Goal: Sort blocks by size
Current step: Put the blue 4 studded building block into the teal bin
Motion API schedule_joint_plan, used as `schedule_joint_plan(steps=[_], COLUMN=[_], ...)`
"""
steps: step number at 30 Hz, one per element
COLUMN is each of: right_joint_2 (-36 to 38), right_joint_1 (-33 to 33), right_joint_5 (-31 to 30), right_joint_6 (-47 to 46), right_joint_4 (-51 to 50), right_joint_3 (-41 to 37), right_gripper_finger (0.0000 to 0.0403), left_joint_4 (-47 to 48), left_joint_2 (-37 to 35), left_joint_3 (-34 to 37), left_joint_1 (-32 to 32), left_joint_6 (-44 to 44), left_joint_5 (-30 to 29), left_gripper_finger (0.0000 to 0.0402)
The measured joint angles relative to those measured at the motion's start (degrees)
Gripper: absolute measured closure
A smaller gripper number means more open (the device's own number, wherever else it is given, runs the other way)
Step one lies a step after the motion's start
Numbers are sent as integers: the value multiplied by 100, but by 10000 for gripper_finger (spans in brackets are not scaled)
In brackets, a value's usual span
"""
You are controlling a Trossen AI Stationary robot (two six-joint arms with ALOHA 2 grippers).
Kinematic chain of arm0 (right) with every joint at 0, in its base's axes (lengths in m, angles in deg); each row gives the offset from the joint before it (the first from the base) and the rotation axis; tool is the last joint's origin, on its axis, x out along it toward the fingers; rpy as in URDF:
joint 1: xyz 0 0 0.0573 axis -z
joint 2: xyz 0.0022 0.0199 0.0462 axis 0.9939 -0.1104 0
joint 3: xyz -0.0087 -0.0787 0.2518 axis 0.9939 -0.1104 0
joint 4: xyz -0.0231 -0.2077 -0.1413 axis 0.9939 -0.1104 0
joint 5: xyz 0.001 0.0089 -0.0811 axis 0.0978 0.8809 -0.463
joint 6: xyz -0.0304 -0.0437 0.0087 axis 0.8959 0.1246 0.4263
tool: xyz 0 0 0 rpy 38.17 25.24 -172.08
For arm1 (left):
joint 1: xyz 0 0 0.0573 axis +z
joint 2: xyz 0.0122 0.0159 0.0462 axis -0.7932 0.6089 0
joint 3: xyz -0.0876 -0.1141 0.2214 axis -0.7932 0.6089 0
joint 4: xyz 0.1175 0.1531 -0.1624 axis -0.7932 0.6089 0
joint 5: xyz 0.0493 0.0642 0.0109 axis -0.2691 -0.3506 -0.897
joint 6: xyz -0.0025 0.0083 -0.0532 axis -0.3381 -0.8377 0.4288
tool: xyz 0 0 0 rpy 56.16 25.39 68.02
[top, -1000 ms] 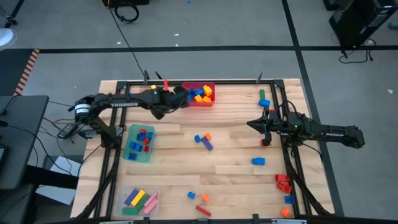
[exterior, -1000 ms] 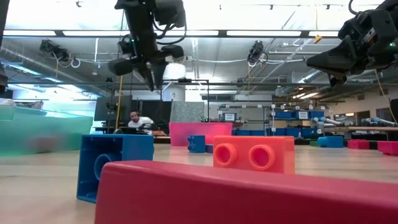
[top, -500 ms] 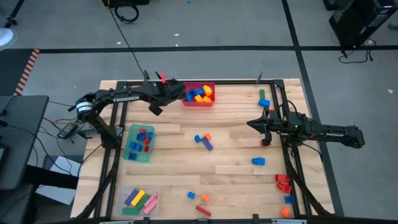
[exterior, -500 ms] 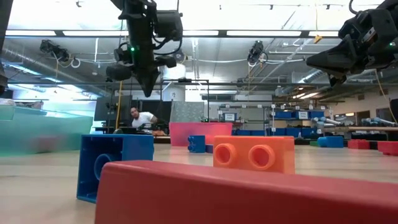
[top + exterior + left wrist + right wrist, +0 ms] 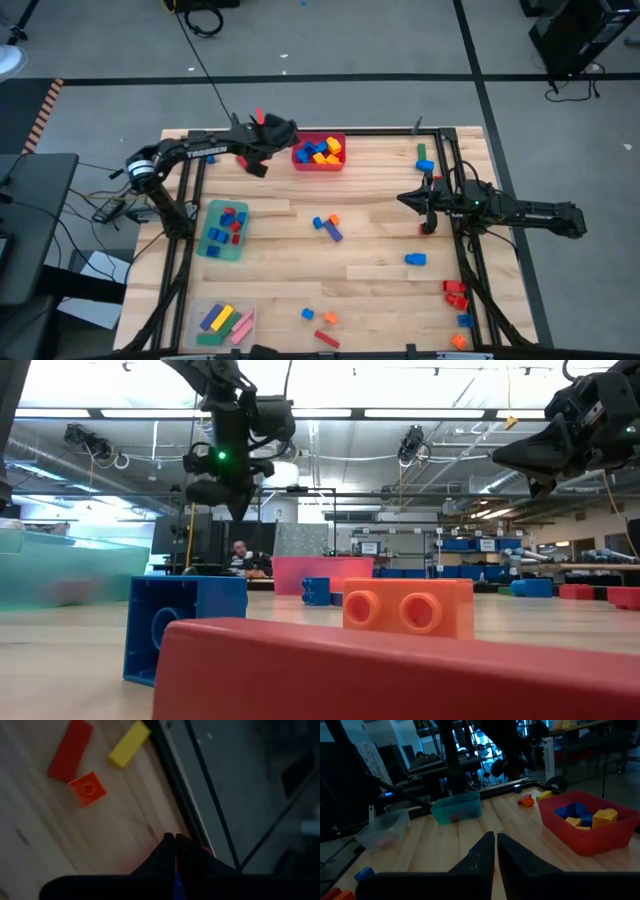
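left gripper (image 5: 253, 165): clenched, empty — raised beside red bin (image 5: 319, 163)
right gripper (image 5: 404, 200): clenched, empty — hovering at table's right
blocks (image 5: 327, 225): loose on table (image 5: 370, 250); others in bins

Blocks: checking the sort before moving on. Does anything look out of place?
Yes. The red bin mixes blue and yellow blocks, and loose blocks lie scattered over the table.

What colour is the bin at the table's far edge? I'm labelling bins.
Red, holding blue, yellow and orange blocks; clearest in the high view.
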Motion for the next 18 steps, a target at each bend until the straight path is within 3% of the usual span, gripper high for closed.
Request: schedule_joint_plan(steps=[3, 10, 18], right_joint_2=[0, 0, 0], right_joint_1=[1, -1, 1], right_joint_5=[0, 0, 0], right_joint_6=[0, -1, 1], right_joint_4=[-2, -3, -4], right_joint_3=[0, 0, 0], right_gripper_finger=[366, 372, 366], left_joint_4=[102, 423, 2037], left_joint_2=[47, 49, 51], left_joint_3=[3, 2, 2], left_joint_1=[64, 183, 785], left_joint_6=[394, 1414, 1218], left_joint_5=[72, 840, 1413], left_gripper_finger=[383, 393, 399])
